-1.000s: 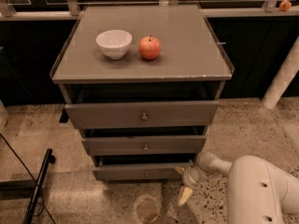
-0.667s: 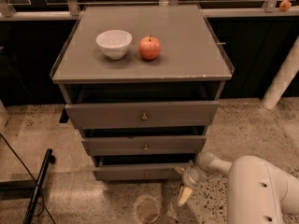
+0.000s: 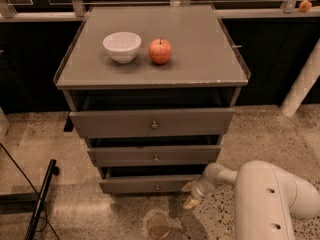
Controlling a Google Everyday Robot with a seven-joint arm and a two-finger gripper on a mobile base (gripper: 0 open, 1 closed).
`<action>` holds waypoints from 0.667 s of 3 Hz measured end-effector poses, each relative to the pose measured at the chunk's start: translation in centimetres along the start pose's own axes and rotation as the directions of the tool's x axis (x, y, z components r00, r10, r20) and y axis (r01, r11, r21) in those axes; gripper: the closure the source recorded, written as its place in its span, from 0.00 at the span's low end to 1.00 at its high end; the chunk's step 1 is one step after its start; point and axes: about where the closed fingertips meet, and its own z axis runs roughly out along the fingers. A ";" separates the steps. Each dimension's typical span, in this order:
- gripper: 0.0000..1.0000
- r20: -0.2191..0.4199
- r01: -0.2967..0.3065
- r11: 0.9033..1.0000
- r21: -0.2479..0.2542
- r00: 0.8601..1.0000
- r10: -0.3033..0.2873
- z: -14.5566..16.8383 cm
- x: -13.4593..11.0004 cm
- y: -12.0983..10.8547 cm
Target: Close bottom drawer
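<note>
- Nearest me, low on the speckled floor, there is a round mark (image 3: pixel 159 226) just in front of the drawers
- To the right of it the robot's fat white arm (image 3: pixel 270 199) comes in from the lower right corner and narrows toward the drawers
- At the end of the arm the tool (image 3: pixel 189 195) sits low down, just off the right end of the bottom drawer's front; its two tan tips stand apart with nothing between them, and I cannot tell whether the upper tip touches the drawer
- On the left a black stand (image 3: pixel 40 204) slants across the floor with a thin cable beside it
- The bottom drawer (image 3: pixel 145 185) is the lowest of three and sticks out a little, with a dark gap showing above its flat grey front; its small round knob (image 3: pixel 157 187) is in the middle
- Above it the middle drawer (image 3: pixel 155 155) also stands out a little, and the top drawer (image 3: pixel 151 122), the tallest-fronted, juts out furthest
- The grey table (image 3: pixel 200 49) over the drawers carries a white bowl (image 3: pixel 122 46) and a red apple (image 3: pixel 160 51), side by side and near each other, the bowl on the left
- Far back on the right, a small orange fruit (image 3: pixel 304 5) rests on a ledge, and a white post (image 3: pixel 302 84) leans below it
</note>
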 end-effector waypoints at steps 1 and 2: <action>0.65 -0.020 -0.027 0.998 0.048 0.999 0.028 -0.2 0.3 -1.8; 0.88 -0.024 -0.085 0.988 0.128 0.996 0.088 -0.9 1.0 -4.0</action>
